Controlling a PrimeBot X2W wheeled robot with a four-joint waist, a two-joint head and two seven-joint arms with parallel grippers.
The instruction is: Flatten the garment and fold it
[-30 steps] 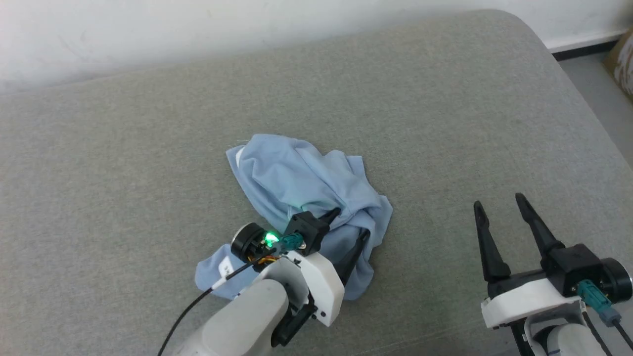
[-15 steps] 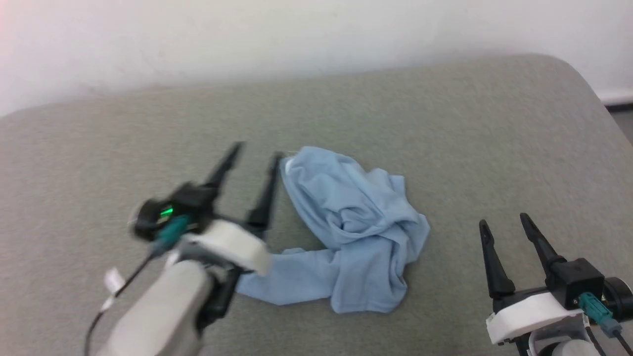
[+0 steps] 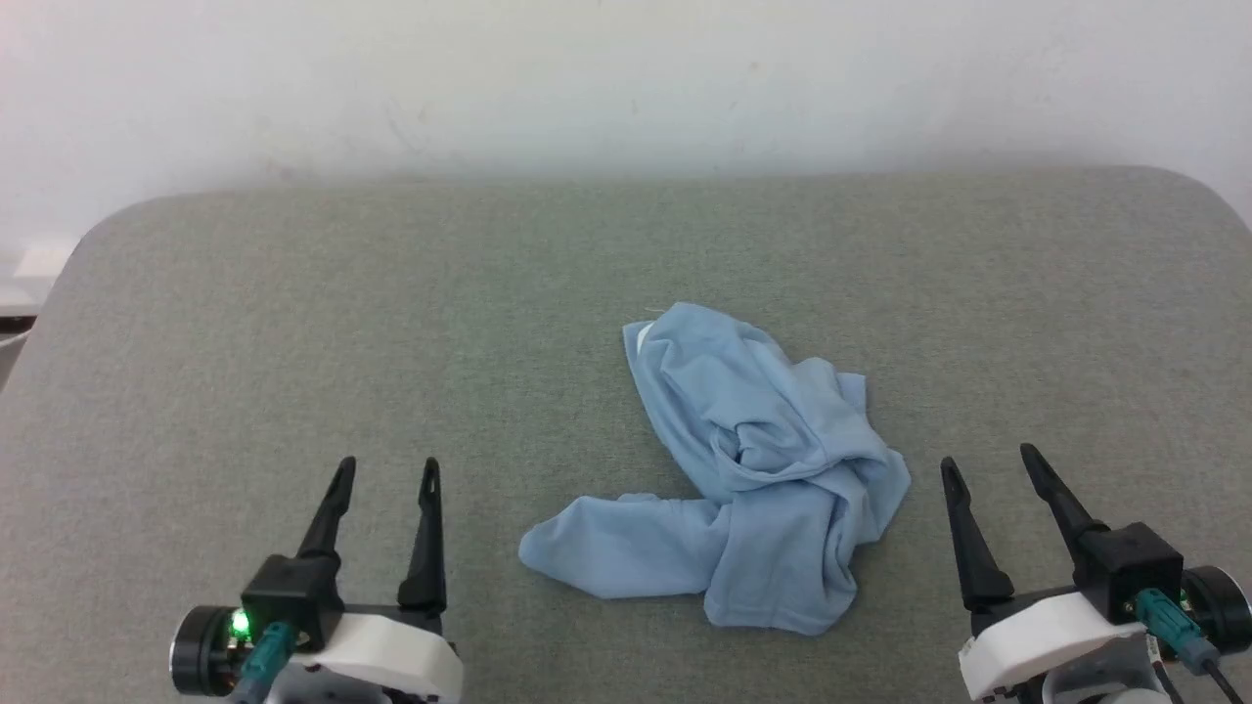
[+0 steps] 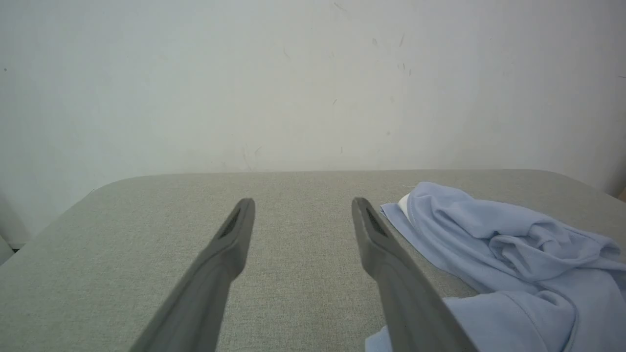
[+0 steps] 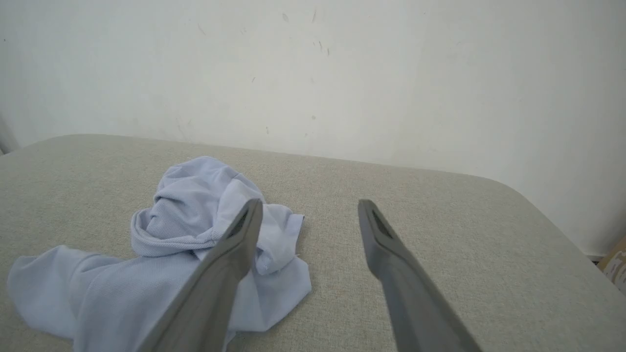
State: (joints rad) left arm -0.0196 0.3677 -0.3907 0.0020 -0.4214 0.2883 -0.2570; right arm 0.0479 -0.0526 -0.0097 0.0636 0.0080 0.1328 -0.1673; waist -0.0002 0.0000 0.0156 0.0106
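The garment [image 3: 753,469], a light blue T-shirt, lies crumpled in a heap on the grey cushion [image 3: 293,323], with one part stretched out toward the lower left. A bit of white shows at its far tip. My left gripper [image 3: 385,472] stands open at the lower left, well clear of the cloth. My right gripper [image 3: 988,462] stands open at the lower right, just beside the heap's right edge. In the left wrist view the garment [image 4: 508,254] lies to the right of the open left gripper [image 4: 302,204]. Seen from the right wrist, the garment [image 5: 171,254] is left of the open right gripper [image 5: 308,204].
A white wall [image 3: 626,88] rises behind the cushion's far edge. The cushion's rounded corners show at the far left and far right. A brown box corner [image 5: 617,264] sits past the cushion's right end.
My left gripper has let go of the garment and drawn back to the lower left. The camera has turned, so the scene sits further right. The garment's lower part now lies stretched out.
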